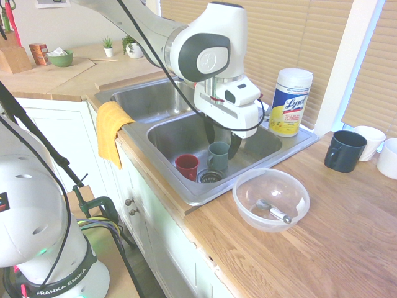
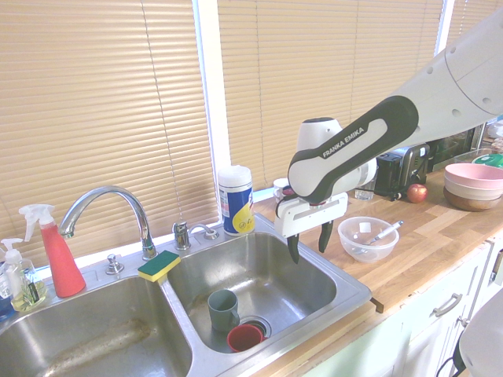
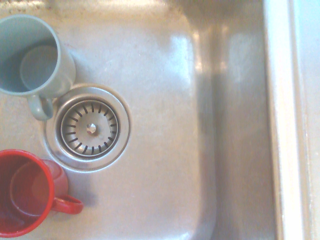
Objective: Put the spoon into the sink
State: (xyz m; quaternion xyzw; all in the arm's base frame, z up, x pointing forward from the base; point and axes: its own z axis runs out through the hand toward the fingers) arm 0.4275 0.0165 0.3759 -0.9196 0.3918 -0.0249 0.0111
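The gripper (image 1: 224, 144) hangs above the right-hand basin of the sink (image 1: 273, 146), pointing straight down, its jaws spread wide and holding nothing. Both exterior views show clear air between the dark fingers.

The spoon (image 1: 273, 210) is not in the sink. It lies inside the clear bowl (image 1: 245, 205) on the wooden bench (image 1: 335, 236), just beside the sink's right rim. Its scoop end rests low in the bowl and its handle leans up against the bowl's wall.

Below the gripper, the basin holds a grey-green mug (image 1: 218, 156) and a red mug (image 1: 187, 166), standing either side of the drain strainer (image 3: 90, 128).

Assessment: the spoon appears to be metal, so stiff, light and smooth; it will likely slip if pinched on the rounded scoop. The raised handle is the better hold, taken across its narrow width. The bowl looks like thin plastic and light, so it may slide or tip if a finger presses on its wall.
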